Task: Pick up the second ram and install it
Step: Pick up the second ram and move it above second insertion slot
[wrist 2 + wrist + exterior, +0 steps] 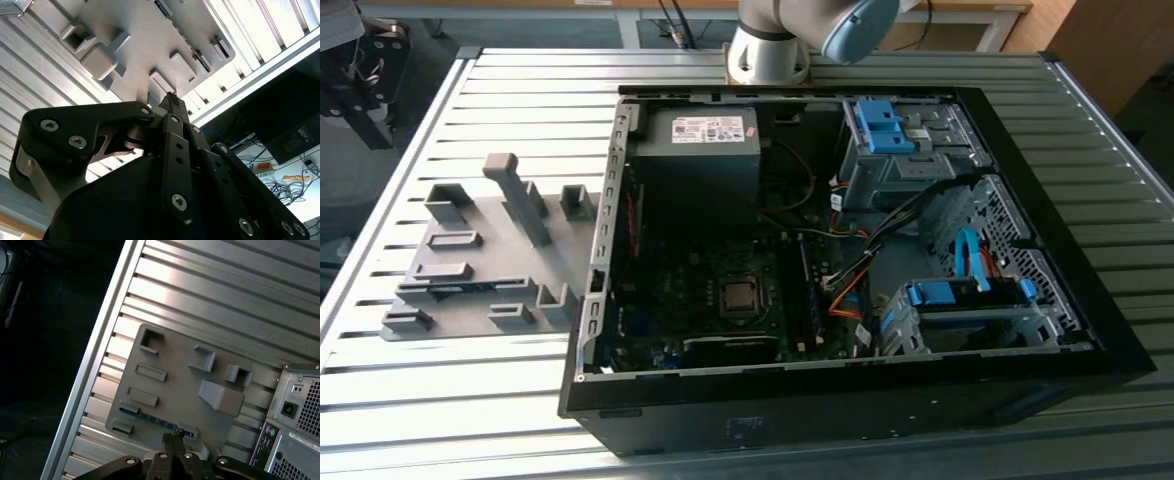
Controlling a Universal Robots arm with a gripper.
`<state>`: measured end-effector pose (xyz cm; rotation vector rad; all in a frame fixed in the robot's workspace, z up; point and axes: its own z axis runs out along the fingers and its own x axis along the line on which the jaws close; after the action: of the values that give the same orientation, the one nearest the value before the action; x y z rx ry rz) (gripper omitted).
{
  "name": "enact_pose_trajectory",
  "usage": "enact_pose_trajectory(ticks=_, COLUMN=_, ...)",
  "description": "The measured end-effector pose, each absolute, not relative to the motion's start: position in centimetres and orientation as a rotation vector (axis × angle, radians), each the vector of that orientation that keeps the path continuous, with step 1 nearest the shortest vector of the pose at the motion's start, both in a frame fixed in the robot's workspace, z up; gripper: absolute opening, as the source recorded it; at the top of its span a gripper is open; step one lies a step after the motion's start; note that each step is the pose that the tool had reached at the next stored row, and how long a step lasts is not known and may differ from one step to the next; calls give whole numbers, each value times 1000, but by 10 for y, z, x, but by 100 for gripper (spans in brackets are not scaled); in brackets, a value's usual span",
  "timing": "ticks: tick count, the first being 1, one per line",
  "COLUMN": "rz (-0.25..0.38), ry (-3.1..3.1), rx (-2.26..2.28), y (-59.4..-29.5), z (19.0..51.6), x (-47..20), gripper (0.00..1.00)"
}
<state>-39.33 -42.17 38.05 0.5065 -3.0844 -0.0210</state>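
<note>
The second ram [150, 416] stands on edge in a slot along one edge of the grey holder plate [175, 385]. The gripper [171, 439] hangs above it, fingers together and empty. They likely must part, squared across the stick's thickness, clearing the end blocks.

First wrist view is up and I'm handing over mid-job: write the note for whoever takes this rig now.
The tool is shut and empty, high above the grey plastic holder tray, touching nothing.
The long thin blue circuit-board stick, the second ram, lies in its tray slot.
The open black computer case sits on the exterior view's right of the tray.
Done: nothing of this step. Left: pick-up and install.
</note>
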Motion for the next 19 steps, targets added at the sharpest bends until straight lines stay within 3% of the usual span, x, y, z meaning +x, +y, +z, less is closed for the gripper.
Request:
enact_pose_trajectory(ticks=3, rz=-36, ry=-3086, rx=507, y=-422, z=380, x=-393, gripper=11)
enact_pose_trajectory(ticks=7, rz=-111, ry=-3092, rx=511, y=-423, z=380, x=-395, gripper=11)
enact_pose_trajectory(ticks=19, rz=-117, ry=-3064, rx=646, y=-423, z=380, x=-397, gripper=11)
